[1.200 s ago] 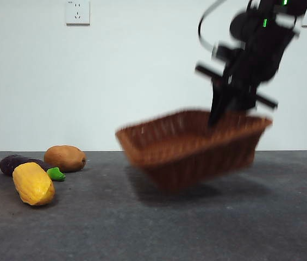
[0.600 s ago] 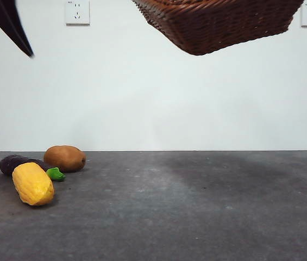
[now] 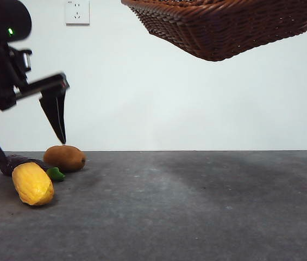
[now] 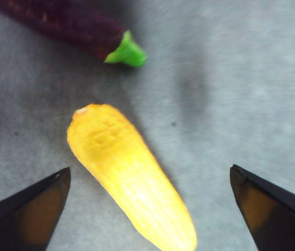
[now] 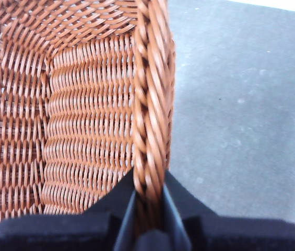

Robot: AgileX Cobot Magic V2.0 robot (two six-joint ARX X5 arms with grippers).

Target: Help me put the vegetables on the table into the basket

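On the left of the table [image 3: 196,206] lie the vegetables: a yellow corn cob [image 3: 32,184] in front, a dark purple eggplant [image 3: 13,162] with a green stem behind it, and a brown potato [image 3: 64,157] furthest back. My left gripper [image 3: 25,147] hangs open just above them. In the left wrist view the corn [image 4: 129,178] lies between the spread jaws of that gripper [image 4: 150,168], with the eggplant [image 4: 63,23] beyond. My right gripper [image 5: 150,201] is shut on the braided rim of the brown wicker basket [image 5: 84,104], which hangs high in the air [image 3: 224,27]. I see nothing inside the basket.
The dark grey table [image 5: 241,104] stretches bare under the raised basket and to the right. A white wall with two sockets [image 3: 77,12] stands behind.
The basket rose from just above the table to the top of the view. The left arm came down from the top left corner to hang open over the corn.
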